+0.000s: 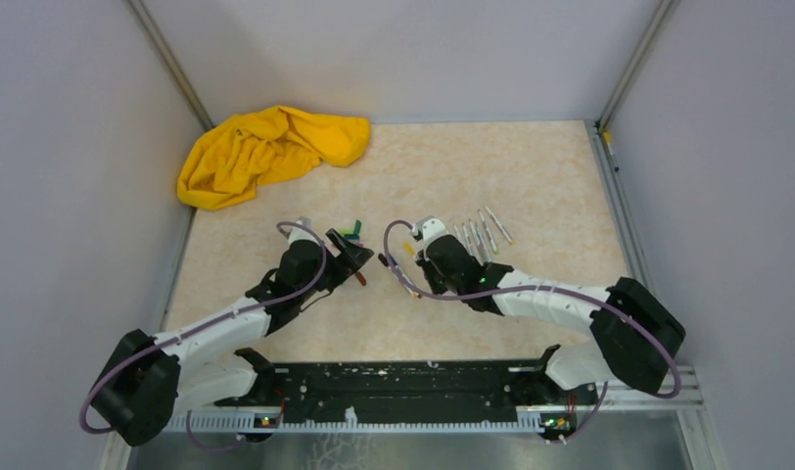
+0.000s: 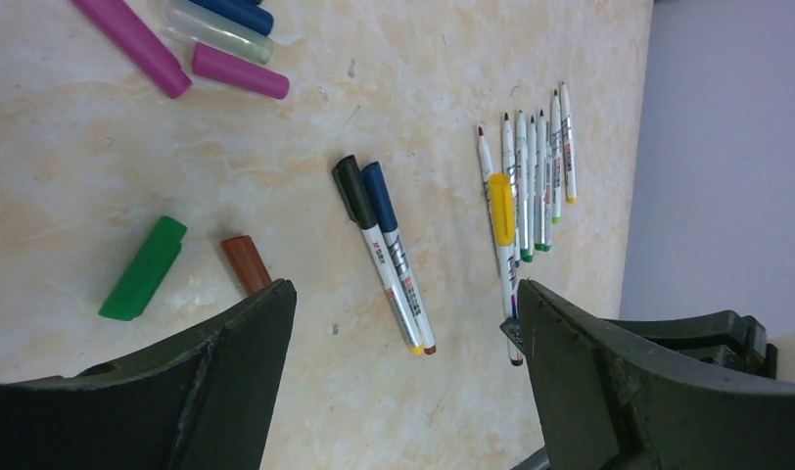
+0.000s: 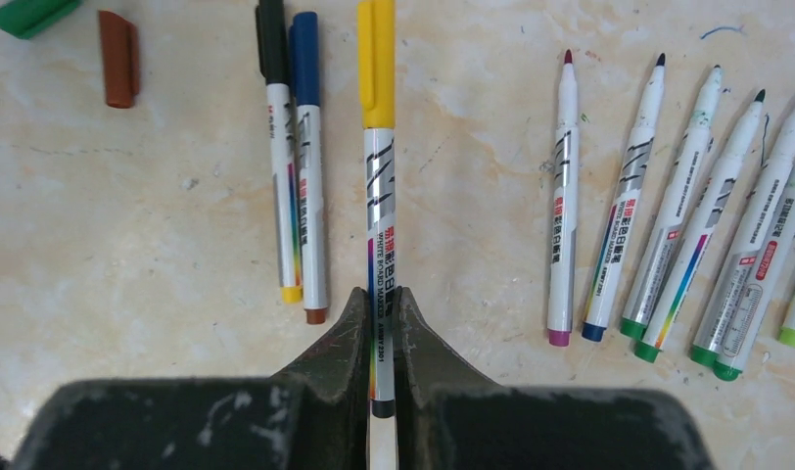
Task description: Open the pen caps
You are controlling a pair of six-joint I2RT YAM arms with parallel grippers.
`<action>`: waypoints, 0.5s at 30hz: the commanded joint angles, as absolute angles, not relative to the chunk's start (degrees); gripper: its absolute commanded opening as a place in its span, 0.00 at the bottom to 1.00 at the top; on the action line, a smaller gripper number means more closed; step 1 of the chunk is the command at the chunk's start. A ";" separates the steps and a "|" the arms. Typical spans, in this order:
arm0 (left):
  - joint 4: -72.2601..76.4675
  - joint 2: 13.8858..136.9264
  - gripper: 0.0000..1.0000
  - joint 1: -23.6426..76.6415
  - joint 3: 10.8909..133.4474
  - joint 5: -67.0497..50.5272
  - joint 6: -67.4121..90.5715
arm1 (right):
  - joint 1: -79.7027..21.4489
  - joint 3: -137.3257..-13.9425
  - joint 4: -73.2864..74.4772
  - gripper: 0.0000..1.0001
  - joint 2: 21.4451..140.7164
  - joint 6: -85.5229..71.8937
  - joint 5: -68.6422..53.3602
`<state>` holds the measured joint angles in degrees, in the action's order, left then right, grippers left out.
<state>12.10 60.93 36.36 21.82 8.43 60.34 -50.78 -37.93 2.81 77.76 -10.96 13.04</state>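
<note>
- Roughly two-thirds done by my count: the row of uncapped pens (image 3: 675, 196) lies on the table (image 3: 129, 245) to the right of the right gripper (image 3: 379, 304), with eight bare tips as far as I can count.
- Of the loose caps, green cap (image 2: 144, 269) and brown cap (image 2: 247, 262) lie near each other. Pink cap (image 2: 239, 70), purple cap (image 2: 134, 44), blue cap (image 2: 239, 12) and pale cap (image 2: 217, 31) are grouped well apart from those two.
- Three left, I judge: yellow-capped pen (image 3: 377, 196), black-capped pen (image 3: 273, 147) and blue-capped pen (image 3: 308, 147). The last two lie side by side, touching, between the held pen and the brown cap.
- The right jaws are clamped on the yellow-capped pen's barrel near its tail. The yellow cap (image 3: 376, 59) is on and points away from the wrist.
- Left gripper (image 2: 403, 294): jaws wide apart, holding nothing. The yellow cap sits ahead of the gap and is not gripped.
- Hard to see: the last bare pens are cut off at the edge of the right wrist view.
- The purple, blue and pale caps are cut off by the top edge of the left wrist view.
- The held pen's tail sticks out past the right fingers.
- The top view is too small to tell whether the held pen touches the table.
</note>
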 commanded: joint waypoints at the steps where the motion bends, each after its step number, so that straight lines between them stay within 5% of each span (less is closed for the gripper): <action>1: 17.15 63.72 0.89 37.62 24.87 6.03 60.46 | -52.93 -38.63 4.70 0.00 73.37 -12.40 13.80; 15: 20.69 75.77 0.86 43.99 32.75 6.56 64.44 | -61.76 -38.58 4.41 0.00 70.18 -16.61 18.52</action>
<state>18.37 73.03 42.26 30.79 6.59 62.61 -60.01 -37.93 6.28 72.38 -14.68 15.59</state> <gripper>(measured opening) 0.870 0.027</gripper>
